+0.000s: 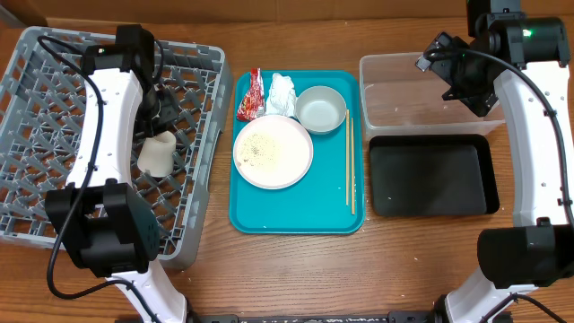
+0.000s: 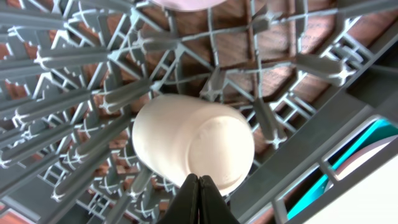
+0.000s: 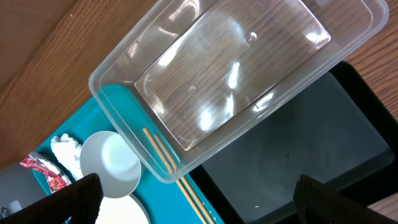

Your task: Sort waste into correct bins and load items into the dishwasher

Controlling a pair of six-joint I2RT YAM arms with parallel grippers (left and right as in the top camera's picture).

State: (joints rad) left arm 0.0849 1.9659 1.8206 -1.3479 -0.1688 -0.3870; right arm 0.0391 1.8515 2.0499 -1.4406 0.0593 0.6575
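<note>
While cup [image 2: 193, 146] lies in rack [image 1: 36, 179] at 9 o'clock, left gripper [image 2: 199, 186] pinched shut beside it, empty; right gripper [image 3: 196, 190] spread wide over clear tub [image 3: 236, 74] at 2 o'clock.

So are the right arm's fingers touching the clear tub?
Apart. The right wrist view shows the open right fingers spread well above the tub, which lies whole below them.

A small white cup [image 2: 193, 146] is seen at the centre, resting on the lattice floor of the grey rack [image 2: 74, 93]. The left gripper [image 2: 199, 198] is shown pressed shut at 6 o'clock, its tips overlapping the cup's lower edge. A teal tray [image 2: 380, 132] is glimpsed at 4 o'clock, beyond the rack wall.
</note>
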